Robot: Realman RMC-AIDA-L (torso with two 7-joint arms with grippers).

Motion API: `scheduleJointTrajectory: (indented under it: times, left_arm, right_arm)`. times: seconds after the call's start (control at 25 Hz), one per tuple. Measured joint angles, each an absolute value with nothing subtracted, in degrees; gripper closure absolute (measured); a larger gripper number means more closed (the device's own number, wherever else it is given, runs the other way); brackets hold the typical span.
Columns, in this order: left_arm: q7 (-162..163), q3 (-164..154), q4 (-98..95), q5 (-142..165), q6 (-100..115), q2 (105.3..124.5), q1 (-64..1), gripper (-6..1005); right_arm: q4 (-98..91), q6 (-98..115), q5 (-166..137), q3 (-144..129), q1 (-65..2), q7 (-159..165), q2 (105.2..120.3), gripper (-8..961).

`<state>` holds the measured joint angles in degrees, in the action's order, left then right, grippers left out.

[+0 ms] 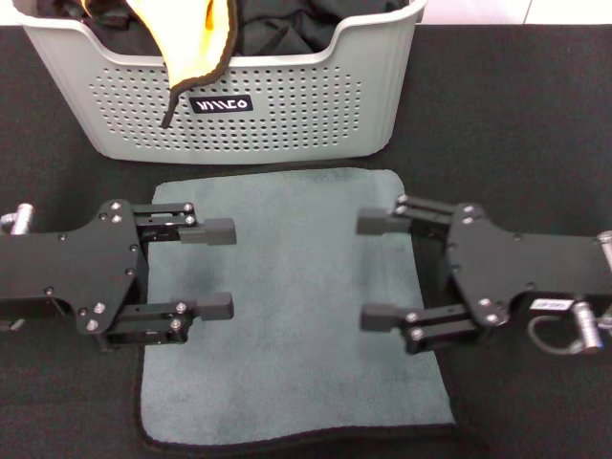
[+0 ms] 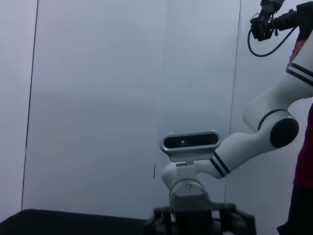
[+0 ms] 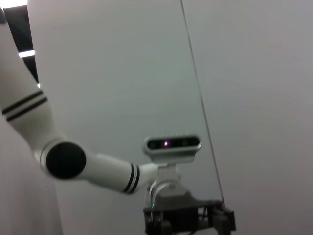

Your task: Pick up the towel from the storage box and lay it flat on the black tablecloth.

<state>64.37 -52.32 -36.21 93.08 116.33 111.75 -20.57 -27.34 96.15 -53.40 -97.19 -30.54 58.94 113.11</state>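
The towel (image 1: 292, 316) lies flat, grey-green side up, on the black tablecloth (image 1: 516, 124) just in front of the storage box (image 1: 229, 96). Its black edging shows along the near edge. My left gripper (image 1: 220, 268) is open and empty above the towel's left edge. My right gripper (image 1: 378, 270) is open and empty above its right edge. Both point inward toward each other. The wrist views show mainly the robot's other arm and a wall.
The storage box holds black garments (image 1: 277, 29) and a second yellow, black-edged cloth (image 1: 196, 43) that hangs over its front rim. The tablecloth stretches to both sides of the towel.
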Motion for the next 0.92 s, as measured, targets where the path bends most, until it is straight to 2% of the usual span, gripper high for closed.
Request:
scheduleJointTrajectory:
  times: [0.2, 0.6, 0.92]
  left_arm:
    - [64.14, -51.96, -36.45, 93.14, 116.28, 111.12, -21.19, 387]
    - [63.9, -51.65, -36.03, 93.9, 115.6, 110.39, -22.62, 381]
    - [61.64, -50.13, -35.83, 94.17, 114.23, 111.05, -22.23, 381]
  right_arm:
    - [-27.43, 94.38, -55.43, -97.15, -31.91, 58.92, 114.48, 68]
    - [-27.94, 94.29, -55.17, -96.81, -32.06, 58.34, 114.69, 68]
    - [-27.71, 94.15, -55.3, -96.19, -31.31, 57.48, 114.69, 68]
